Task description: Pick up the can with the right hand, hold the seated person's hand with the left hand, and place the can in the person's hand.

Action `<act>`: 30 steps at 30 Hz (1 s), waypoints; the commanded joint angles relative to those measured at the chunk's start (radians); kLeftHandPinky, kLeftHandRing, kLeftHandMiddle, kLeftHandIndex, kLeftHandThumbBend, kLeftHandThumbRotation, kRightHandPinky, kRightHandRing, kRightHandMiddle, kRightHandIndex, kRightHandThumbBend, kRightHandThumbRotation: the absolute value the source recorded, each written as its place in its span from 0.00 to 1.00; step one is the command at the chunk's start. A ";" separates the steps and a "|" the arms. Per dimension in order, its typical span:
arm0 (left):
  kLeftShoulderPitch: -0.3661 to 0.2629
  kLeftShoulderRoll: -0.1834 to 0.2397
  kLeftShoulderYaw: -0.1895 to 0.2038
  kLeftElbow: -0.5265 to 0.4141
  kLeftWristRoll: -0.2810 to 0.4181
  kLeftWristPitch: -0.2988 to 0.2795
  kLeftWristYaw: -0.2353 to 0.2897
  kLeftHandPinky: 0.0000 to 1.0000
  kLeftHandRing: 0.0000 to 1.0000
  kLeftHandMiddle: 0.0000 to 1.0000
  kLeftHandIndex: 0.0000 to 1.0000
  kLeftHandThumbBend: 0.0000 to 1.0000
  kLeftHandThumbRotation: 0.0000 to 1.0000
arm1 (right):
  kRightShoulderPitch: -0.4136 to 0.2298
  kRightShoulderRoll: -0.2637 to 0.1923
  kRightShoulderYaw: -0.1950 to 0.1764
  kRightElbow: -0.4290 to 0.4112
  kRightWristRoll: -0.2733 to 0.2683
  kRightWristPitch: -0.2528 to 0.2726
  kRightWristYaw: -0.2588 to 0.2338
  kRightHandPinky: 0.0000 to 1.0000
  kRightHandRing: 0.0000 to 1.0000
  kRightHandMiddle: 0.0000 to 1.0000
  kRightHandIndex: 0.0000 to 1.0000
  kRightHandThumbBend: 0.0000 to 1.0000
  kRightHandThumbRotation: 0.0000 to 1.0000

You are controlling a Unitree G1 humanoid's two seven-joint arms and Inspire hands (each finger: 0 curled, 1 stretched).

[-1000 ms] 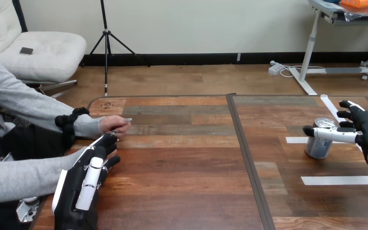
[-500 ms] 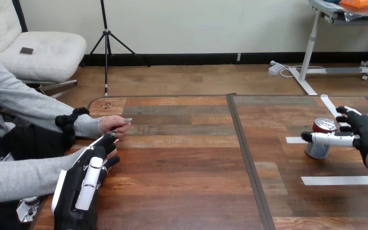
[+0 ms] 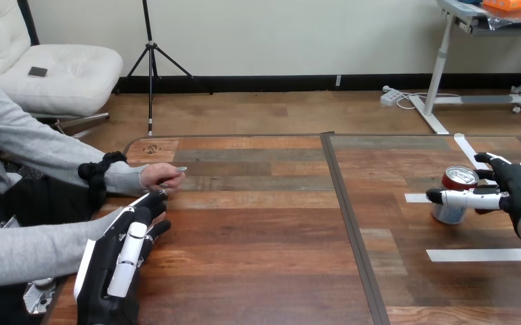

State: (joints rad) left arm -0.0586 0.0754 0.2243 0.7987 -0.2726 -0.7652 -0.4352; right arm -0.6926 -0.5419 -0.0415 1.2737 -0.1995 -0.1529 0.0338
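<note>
While a dark seam [image 3: 352, 223] splits the tabletop [image 3: 264, 257], the left hand [image 3: 118, 261] lies far left of it, fingers straight, tips just short of the person's hand [image 3: 159, 176]. Right of the seam, the right hand [image 3: 515, 189] is reaching around the can [image 3: 450, 211], thumb across its front.

Left robot hand [image 3: 118, 257] flat, fingers straight, right robot hand [image 3: 519, 192] curled, thumb stretched inward

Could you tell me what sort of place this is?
Probably a robot handover test bench: white tape strips mark the wooden table, the right hand reaches around a can, and the person's hand rests at the left.
</note>
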 commanded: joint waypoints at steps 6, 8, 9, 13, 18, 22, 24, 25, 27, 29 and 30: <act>-0.053 0.012 0.008 -0.016 -0.008 -0.017 -0.011 0.84 0.89 0.87 0.74 0.54 0.78 | -0.046 0.019 0.008 -0.002 0.000 0.006 -0.001 0.46 0.73 0.79 0.92 1.00 0.18; -0.053 0.011 0.009 -0.018 -0.010 -0.015 -0.011 0.84 0.89 0.86 0.74 0.54 0.78 | -0.047 0.020 0.010 -0.001 -0.001 0.008 -0.002 0.47 0.75 0.80 0.92 1.00 0.19; -0.053 0.010 0.009 -0.019 -0.013 -0.013 -0.014 0.84 0.89 0.86 0.73 0.54 0.78 | -0.047 0.020 0.013 -0.002 -0.004 0.008 -0.005 0.51 0.78 0.82 0.91 1.00 0.18; -0.056 0.007 0.011 -0.014 -0.016 -0.018 -0.017 0.84 0.88 0.86 0.73 0.55 0.78 | -0.049 0.020 0.026 -0.001 -0.017 0.013 -0.014 0.57 0.82 0.85 0.91 1.00 0.18; -0.053 0.010 0.009 -0.019 -0.023 -0.007 -0.029 0.85 0.89 0.86 0.74 0.56 0.77 | -0.053 0.024 0.026 -0.003 -0.015 0.022 -0.014 0.64 0.86 0.89 0.90 1.00 0.16; -0.052 0.006 0.009 -0.021 -0.023 -0.011 -0.024 0.86 0.89 0.86 0.73 0.56 0.76 | -0.054 0.027 0.031 -0.004 -0.018 0.026 -0.021 0.69 0.88 0.90 0.89 1.00 0.15; -0.051 0.006 0.008 -0.023 -0.020 -0.011 -0.021 0.86 0.89 0.86 0.73 0.55 0.76 | -0.054 0.028 0.033 -0.004 -0.020 0.027 -0.025 0.72 0.89 0.90 0.89 1.00 0.14; -0.050 0.006 0.007 -0.024 -0.019 -0.011 -0.020 0.86 0.89 0.86 0.73 0.55 0.76 | -0.054 0.028 0.034 -0.004 -0.020 0.027 -0.026 0.74 0.89 0.91 0.89 1.00 0.14; -0.050 0.006 0.007 -0.025 -0.020 -0.010 -0.019 0.86 0.89 0.86 0.73 0.54 0.76 | -0.053 0.029 0.036 -0.005 -0.022 0.023 -0.030 0.77 0.90 0.91 0.88 1.00 0.13; -0.050 0.006 0.007 -0.025 -0.022 -0.008 -0.023 0.86 0.89 0.86 0.73 0.54 0.76 | -0.051 0.030 0.037 -0.005 -0.021 0.018 -0.032 0.79 0.90 0.91 0.87 1.00 0.12; -0.051 0.006 0.007 -0.024 -0.024 -0.008 -0.026 0.86 0.89 0.86 0.73 0.54 0.76 | -0.051 0.030 0.037 -0.005 -0.021 0.015 -0.032 0.79 0.90 0.91 0.87 1.00 0.12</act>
State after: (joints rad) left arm -0.0586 0.0749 0.2252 0.7987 -0.2831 -0.7647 -0.4529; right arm -0.6926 -0.5298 -0.0110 1.2738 -0.2171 -0.1242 0.0238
